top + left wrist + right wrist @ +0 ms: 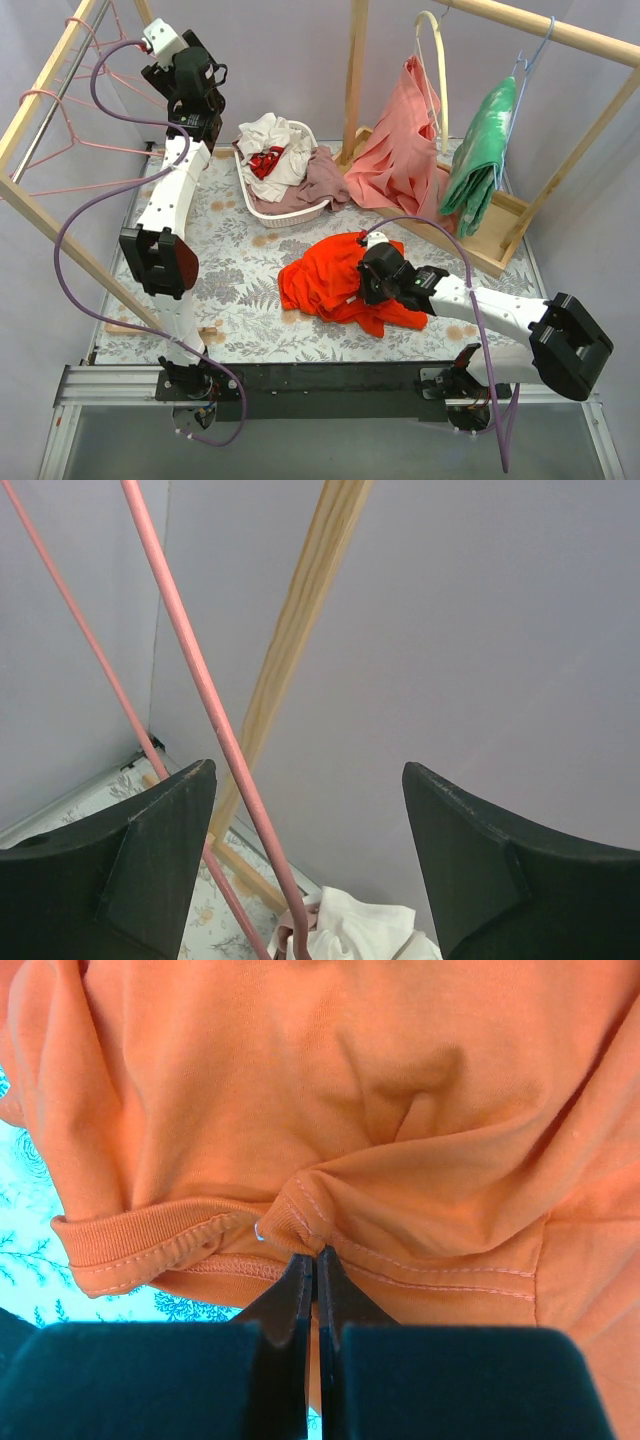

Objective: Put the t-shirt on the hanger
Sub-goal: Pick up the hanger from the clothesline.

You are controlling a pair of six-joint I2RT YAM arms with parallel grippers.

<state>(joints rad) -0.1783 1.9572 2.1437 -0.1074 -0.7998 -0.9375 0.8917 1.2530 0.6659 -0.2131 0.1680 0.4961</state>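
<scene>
The orange-red t-shirt (335, 278) lies crumpled on the floral tablecloth at centre. My right gripper (366, 283) is on it and shut on its collar seam; the wrist view shows the jaws pinching a fold of the t-shirt (320, 1110) at the ribbed neckline. My left gripper (160, 40) is raised high at the back left by the rail, open. A thin pink wire hanger (205, 695) runs between its open fingers (150, 860), closer to the left one. Pink hangers (60, 135) hang on the left wooden rail.
A white basket (262, 212) of white, red and mauve clothes stands behind the t-shirt. A salmon-pink garment (400, 150) on a cream hanger and a green garment (480, 160) on a blue hanger hang at the back right. Wooden frame posts (355, 75) surround the table.
</scene>
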